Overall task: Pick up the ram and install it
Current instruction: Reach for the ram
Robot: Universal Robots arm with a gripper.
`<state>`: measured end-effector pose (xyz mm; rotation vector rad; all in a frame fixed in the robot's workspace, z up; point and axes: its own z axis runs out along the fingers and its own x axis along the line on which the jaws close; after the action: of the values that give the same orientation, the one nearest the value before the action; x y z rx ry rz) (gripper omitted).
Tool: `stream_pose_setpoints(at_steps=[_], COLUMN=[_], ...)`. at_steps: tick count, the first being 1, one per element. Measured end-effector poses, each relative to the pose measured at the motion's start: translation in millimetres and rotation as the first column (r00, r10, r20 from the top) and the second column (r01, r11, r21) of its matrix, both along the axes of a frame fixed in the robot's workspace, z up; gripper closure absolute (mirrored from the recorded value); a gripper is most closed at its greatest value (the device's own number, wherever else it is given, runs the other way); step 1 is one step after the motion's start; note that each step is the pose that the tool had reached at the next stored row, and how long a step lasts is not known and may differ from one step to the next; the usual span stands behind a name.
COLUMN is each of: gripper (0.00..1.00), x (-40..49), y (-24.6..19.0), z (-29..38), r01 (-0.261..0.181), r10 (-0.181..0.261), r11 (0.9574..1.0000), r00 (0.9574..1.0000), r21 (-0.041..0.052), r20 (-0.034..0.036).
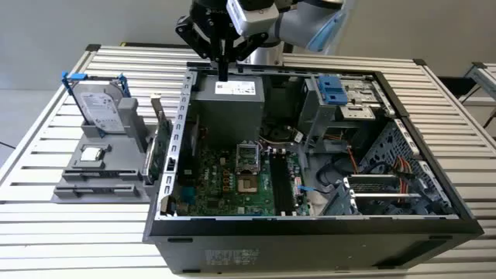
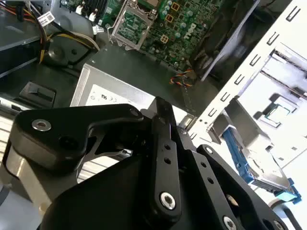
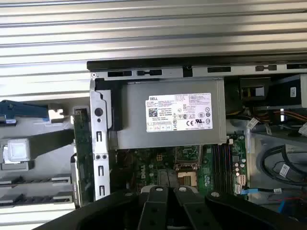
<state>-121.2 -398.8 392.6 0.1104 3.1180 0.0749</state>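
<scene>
My gripper (image 1: 223, 74) hangs above the far rim of the open computer case (image 1: 310, 224), over the grey power supply (image 1: 229, 102). Its black fingers (image 3: 160, 194) stand together, shut, and nothing shows between them in either wrist view. The fingertips (image 2: 160, 108) hover above the power supply's labelled top (image 2: 103, 96). The ram is hidden or out of view. The dark memory slots (image 1: 281, 186) beside the processor socket (image 1: 246, 156) run along the motherboard, and I cannot tell whether a stick sits in them.
On the exterior view's left a grey fixture (image 1: 101, 192) holds a silver hard drive with blue clips (image 1: 99, 107), a small chip (image 1: 92, 153) and an upright green card (image 1: 157, 154). Cables and drive bays (image 1: 341, 96) crowd the case on the exterior view's right. The slatted table (image 1: 62, 232) surrounds everything.
</scene>
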Motion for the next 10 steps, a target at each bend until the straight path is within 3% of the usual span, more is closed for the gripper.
stream_pose_setpoints(at_steps=[10], gripper=[1.00], x=[-0.7], y=[0.1], z=[0.0], r01=[0.000], r10=[0.000], r11=[1.0000], r00=[1.0000], r21=[0.0000], r20=[0.0000])
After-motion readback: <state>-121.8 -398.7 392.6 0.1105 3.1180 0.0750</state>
